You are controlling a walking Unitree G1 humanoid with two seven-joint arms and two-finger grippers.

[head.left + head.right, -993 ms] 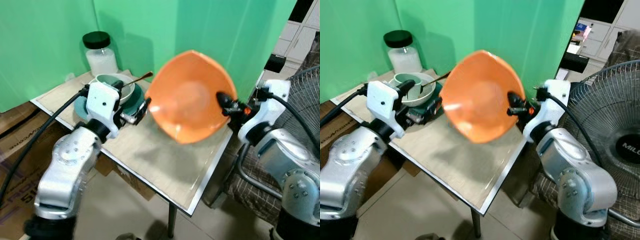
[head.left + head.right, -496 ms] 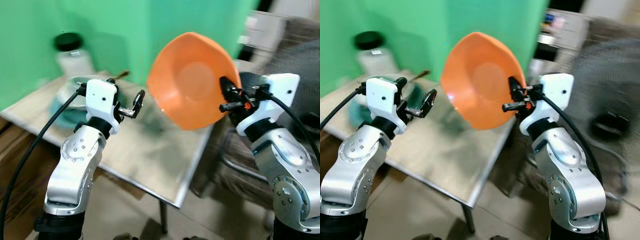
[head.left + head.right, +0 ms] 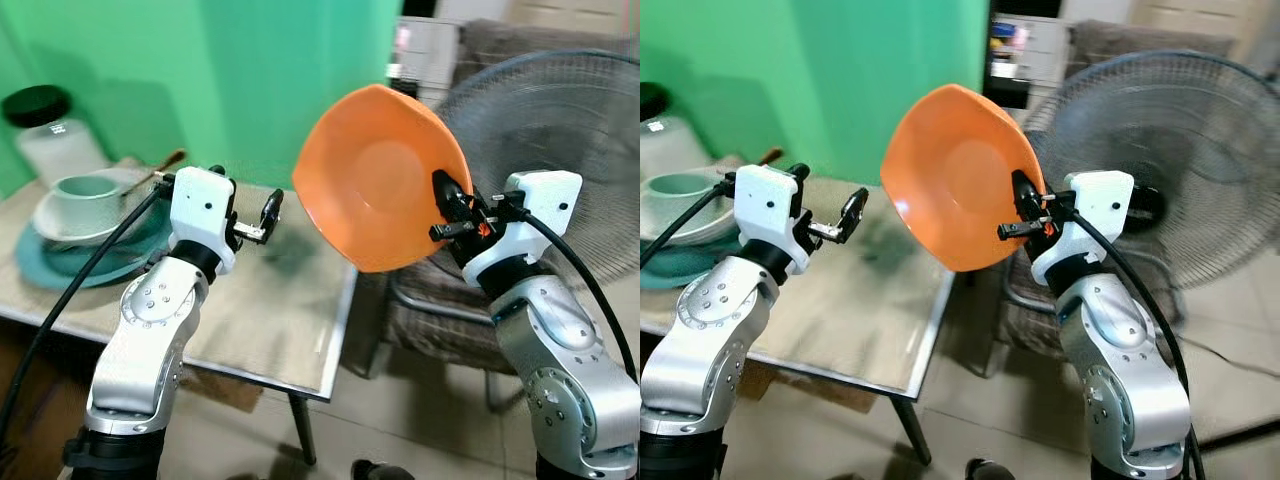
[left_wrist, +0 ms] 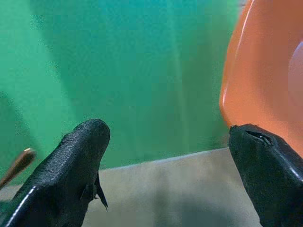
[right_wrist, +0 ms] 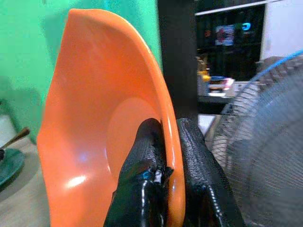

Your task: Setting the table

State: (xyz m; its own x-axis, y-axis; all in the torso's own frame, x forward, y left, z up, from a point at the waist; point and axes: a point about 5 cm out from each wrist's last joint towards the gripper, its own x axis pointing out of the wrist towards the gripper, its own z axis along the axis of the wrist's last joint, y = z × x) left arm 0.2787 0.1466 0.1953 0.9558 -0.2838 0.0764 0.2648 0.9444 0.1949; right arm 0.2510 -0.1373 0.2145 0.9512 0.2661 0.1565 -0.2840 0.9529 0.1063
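Note:
An orange bowl (image 3: 375,175) hangs tilted on edge in the air past the table's right end, its inside facing me. My right gripper (image 3: 444,196) is shut on its rim, one finger inside and one outside, as the right wrist view shows on the orange bowl (image 5: 90,118). My left gripper (image 3: 258,212) stands open above the table (image 3: 270,320), holding nothing; its fingers (image 4: 71,165) are wide apart. At the table's far left a pale green cup (image 3: 85,190) and a wooden-handled spoon (image 3: 165,162) sit in a white bowl on a teal plate (image 3: 60,265).
A glass jar with a black lid (image 3: 45,130) stands behind the plate against the green backdrop. A large floor fan (image 3: 560,130) and a chair with plaid fabric (image 3: 430,310) are to the right, close behind my right arm.
The camera has swung right, so the table and dishes shifted left and the fan came more fully into view. The orange bowl stays gripped and now hangs off the table's right end.

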